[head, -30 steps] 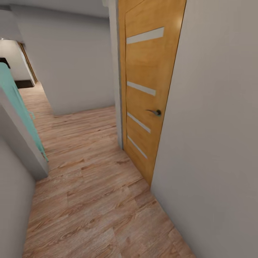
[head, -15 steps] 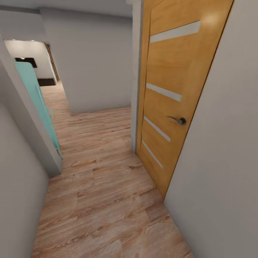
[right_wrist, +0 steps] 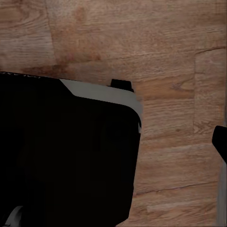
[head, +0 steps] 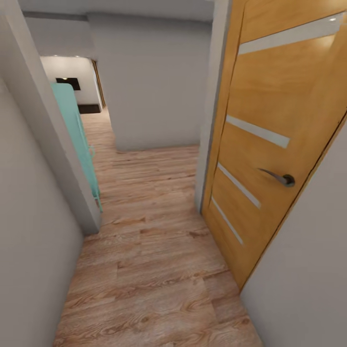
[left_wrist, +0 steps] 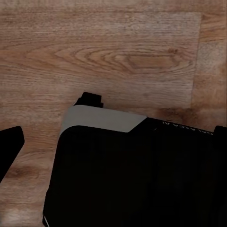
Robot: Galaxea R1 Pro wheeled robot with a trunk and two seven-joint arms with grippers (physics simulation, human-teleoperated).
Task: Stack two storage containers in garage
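Hallway, in transit: wooden door (head: 270, 144) near right, mint-green panel (head: 77, 135) far left, plank floor (head: 149, 270) narrow between grey walls; I risk clipping the door's handle (head: 279, 177) while steering; containers unseen, grip of both hands impossible to tell.

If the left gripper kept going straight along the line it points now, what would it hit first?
Probably the wood-plank floor: the left wrist view looks down on bare planks beyond the robot's dark base. Depth is unclear, and the gripper's fingers aren't clearly seen.
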